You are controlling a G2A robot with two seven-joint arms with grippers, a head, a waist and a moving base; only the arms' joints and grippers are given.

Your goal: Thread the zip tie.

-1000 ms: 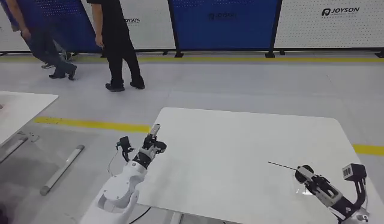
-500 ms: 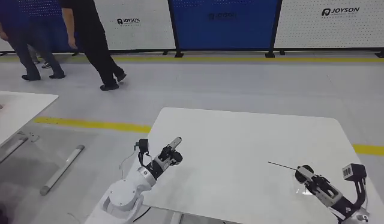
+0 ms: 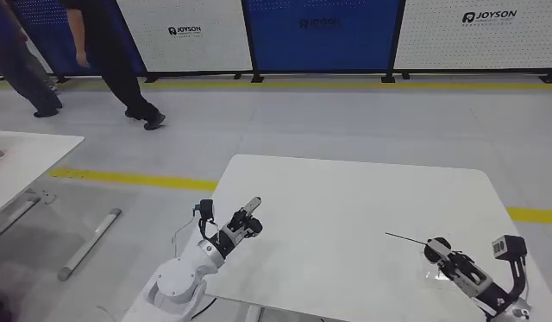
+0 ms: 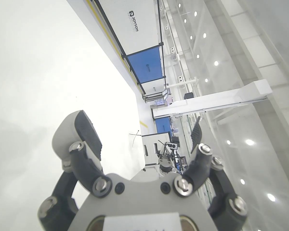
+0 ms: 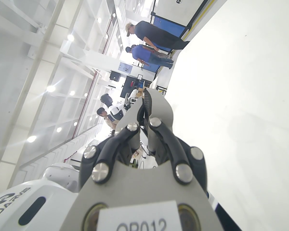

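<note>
A thin black zip tie (image 3: pixel 405 238) sticks out over the white table (image 3: pixel 345 192) from my right gripper (image 3: pixel 431 247), near the table's front right corner. That gripper (image 5: pixel 145 94) has its fingers pressed together; the tie itself is hidden between them in the right wrist view. My left gripper (image 3: pixel 252 205) hovers at the table's front left edge, open and holding nothing. In the left wrist view its fingers (image 4: pixel 86 126) stand wide apart, and the zip tie (image 4: pixel 134 135) shows small and far across the table.
The tabletop between the two arms is bare white. Another white table (image 3: pixel 34 158) stands off to the left, across a strip of floor. People walk by the panels in the background, away from the table.
My left arm swung right and in over the table's front left edge, then held still. The right arm and zip tie have not moved.
</note>
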